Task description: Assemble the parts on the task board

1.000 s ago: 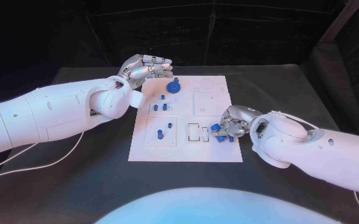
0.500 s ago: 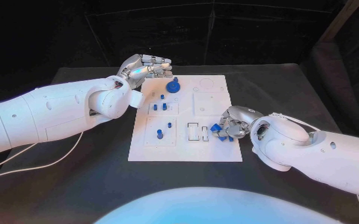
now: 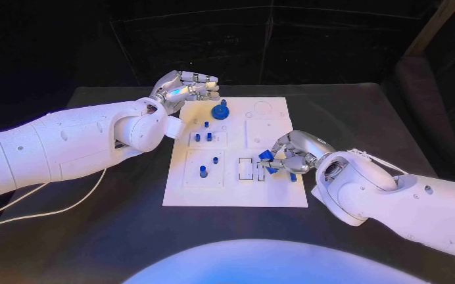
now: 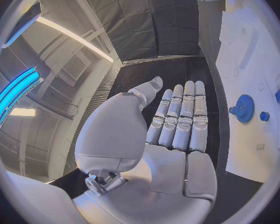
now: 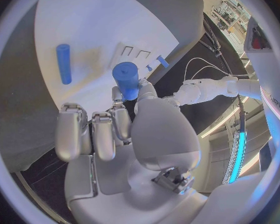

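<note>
Right hand (image 3: 294,153) has lifted its small blue cylinder (image 5: 127,79) up and inward over the white task board (image 3: 275,192).
Its fingers (image 5: 124,119) pinch the cylinder near the board's slots; left hand (image 3: 183,87), fingers together and straight, hovers empty beside the blue gear-shaped part (image 3: 220,110) on the white board.

Parts (image 3: 220,111) on task board (image 3: 237,192)

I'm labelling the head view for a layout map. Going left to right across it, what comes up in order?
Left hand → blue gear on the task board → blue part pinched in the right hand → right hand.
</note>
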